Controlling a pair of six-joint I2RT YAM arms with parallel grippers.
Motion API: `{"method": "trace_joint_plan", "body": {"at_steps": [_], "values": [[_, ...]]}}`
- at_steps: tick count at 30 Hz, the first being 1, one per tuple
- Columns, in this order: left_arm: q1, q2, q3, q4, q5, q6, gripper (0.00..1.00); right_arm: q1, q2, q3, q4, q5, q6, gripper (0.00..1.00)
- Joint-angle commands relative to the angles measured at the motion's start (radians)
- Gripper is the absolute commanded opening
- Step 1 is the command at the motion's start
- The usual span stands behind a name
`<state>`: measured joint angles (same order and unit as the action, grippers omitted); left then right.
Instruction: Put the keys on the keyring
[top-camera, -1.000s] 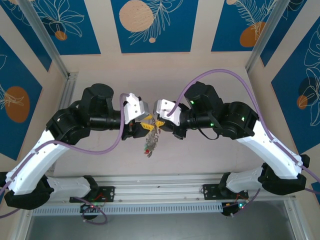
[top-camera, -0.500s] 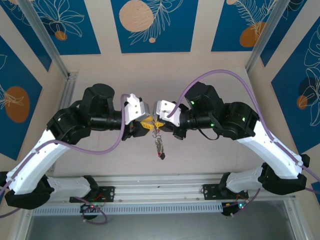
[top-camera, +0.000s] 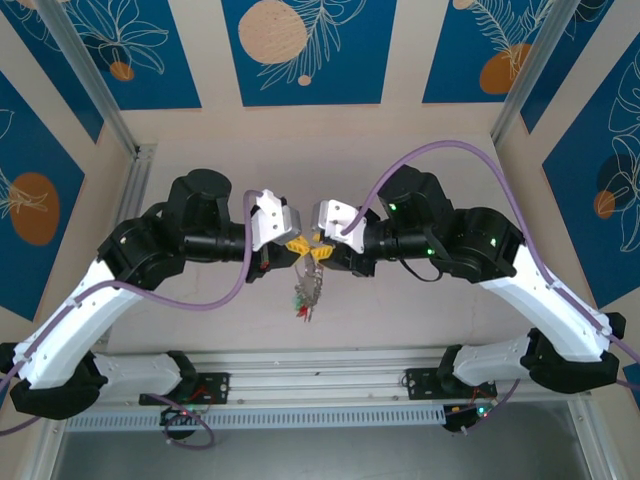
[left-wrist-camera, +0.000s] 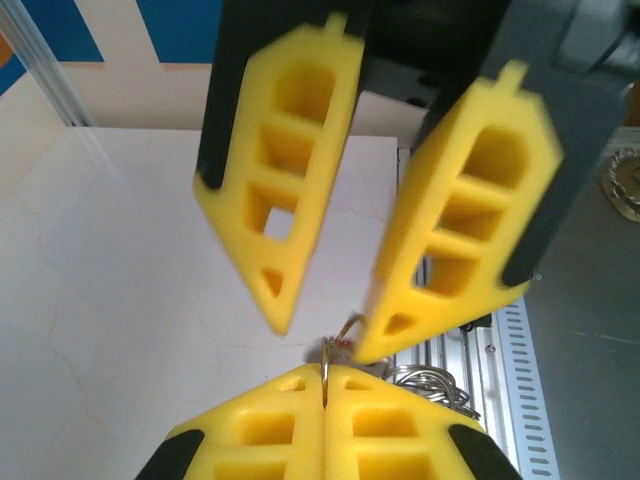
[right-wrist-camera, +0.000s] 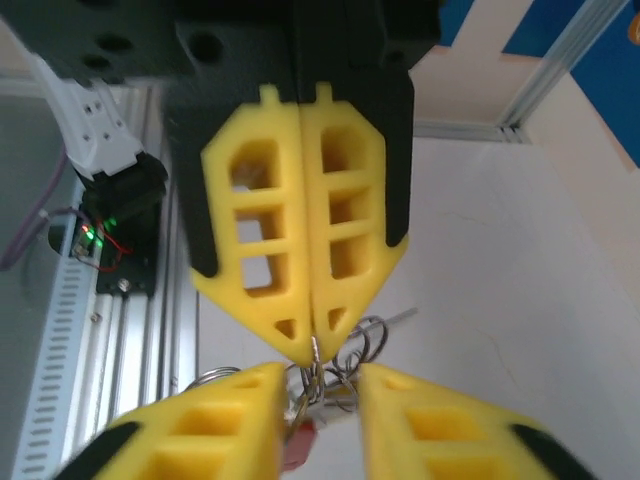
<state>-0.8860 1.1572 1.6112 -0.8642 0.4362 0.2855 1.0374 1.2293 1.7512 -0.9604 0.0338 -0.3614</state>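
Both grippers meet tip to tip above the middle of the white table. My left gripper (top-camera: 297, 246) is shut on a thin grey metal ring, the keyring (left-wrist-camera: 326, 372), pinched edge-on between its yellow fingers (left-wrist-camera: 260, 420). My right gripper (top-camera: 319, 250) is open, its fingers (right-wrist-camera: 225, 420) standing either side of the ring bunch without clamping it. The keys (top-camera: 308, 296) hang below the tips in a bunch with more wire loops (right-wrist-camera: 365, 340). A red key head (right-wrist-camera: 300, 445) shows between the right fingers. The other key heads are too small to tell apart.
An aluminium rail (top-camera: 320, 365) runs along the near table edge just behind the hanging bunch. Slanted frame posts (top-camera: 95, 85) stand at the back corners, with blue patterned wall panels behind. The bare white table (top-camera: 330, 150) stretches away beyond the grippers.
My right gripper has opened and let go of the bunch. My left gripper has shut on the ring. The hanging keys have swung under the tips.
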Motion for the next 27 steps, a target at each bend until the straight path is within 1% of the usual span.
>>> {"method": "trace_joint_plan", "body": {"at_steps": [1, 4, 5, 7, 9, 17, 18, 21, 22, 24, 27], "values": [[0.003, -0.035, -0.016, 0.085, 0.022, -0.032, 0.0, -0.019, -0.065, -0.043, 0.08, -0.103, 0.04, 0.34], [0.005, -0.044, -0.024, 0.104, 0.045, -0.052, 0.0, -0.039, -0.094, -0.084, 0.1, -0.12, 0.069, 0.34], [0.006, -0.047, -0.029, 0.112, 0.048, -0.057, 0.0, -0.043, -0.103, -0.095, 0.103, -0.13, 0.076, 0.33], [0.005, -0.056, -0.044, 0.136, 0.057, -0.07, 0.0, -0.047, -0.121, -0.119, 0.119, -0.158, 0.094, 0.28], [0.004, -0.063, -0.061, 0.164, 0.061, -0.086, 0.0, -0.05, -0.131, -0.135, 0.127, -0.179, 0.108, 0.26], [0.005, -0.075, -0.101, 0.23, 0.081, -0.114, 0.0, -0.065, -0.123, -0.176, 0.156, -0.219, 0.154, 0.29], [0.005, -0.077, -0.105, 0.236, 0.082, -0.117, 0.0, -0.068, -0.123, -0.182, 0.164, -0.225, 0.16, 0.28], [0.005, -0.079, -0.109, 0.246, 0.085, -0.12, 0.0, -0.075, -0.123, -0.193, 0.171, -0.221, 0.165, 0.18], [0.005, -0.08, -0.108, 0.247, 0.084, -0.12, 0.0, -0.079, -0.123, -0.197, 0.169, -0.222, 0.169, 0.16], [0.006, -0.08, -0.108, 0.251, 0.086, -0.121, 0.0, -0.085, -0.123, -0.207, 0.17, -0.228, 0.173, 0.16], [0.005, -0.08, -0.108, 0.258, 0.091, -0.124, 0.0, -0.087, -0.126, -0.217, 0.17, -0.221, 0.181, 0.19]]}}
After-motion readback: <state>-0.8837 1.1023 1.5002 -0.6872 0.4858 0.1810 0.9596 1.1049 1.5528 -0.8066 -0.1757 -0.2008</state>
